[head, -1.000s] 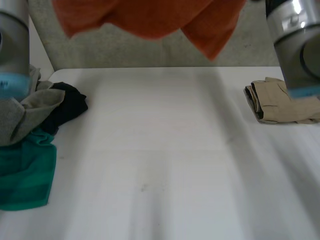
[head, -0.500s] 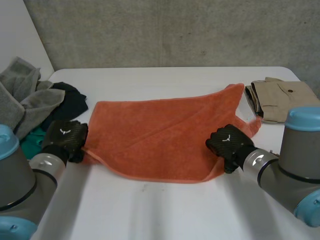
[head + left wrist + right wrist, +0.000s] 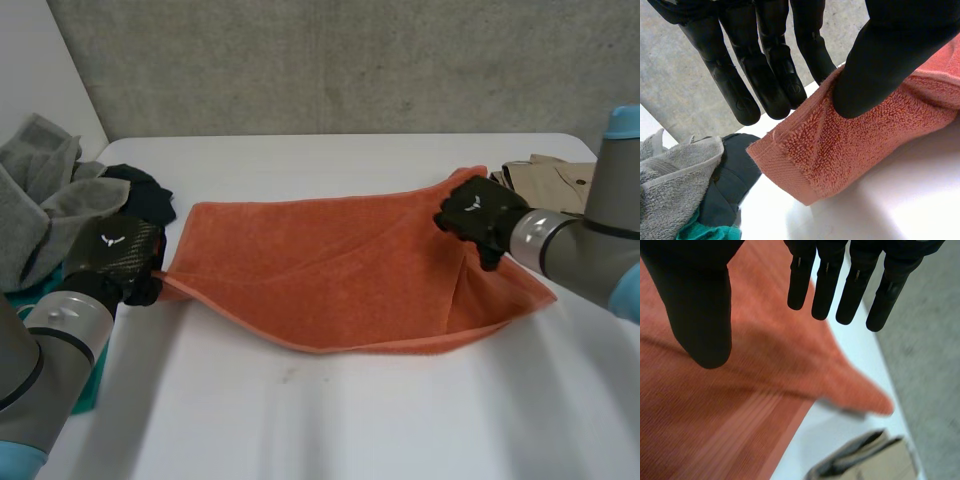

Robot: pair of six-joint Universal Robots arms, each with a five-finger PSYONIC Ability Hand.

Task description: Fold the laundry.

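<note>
Pinching the orange towel (image 3: pixel 330 265) corner is the left hand (image 3: pixel 120 255); right hand (image 3: pixel 478 212) hangs open above it.

The orange towel (image 3: pixel 840 150) is recorded as looped terry cloth, rough-piled, with a flatter woven hem. The left hand (image 3: pixel 880 60) is noted as smooth black plastic-like shell, faintly glossy; the table (image 3: pixel 350 430) as smooth, white, matt.

Orange towel (image 3: pixel 330 270) spans middle, bare table (image 3: pixel 350 420) nearer, clothes pile (image 3: pixel 40 190) left, folded trousers (image 3: pixel 555 172) right.
</note>
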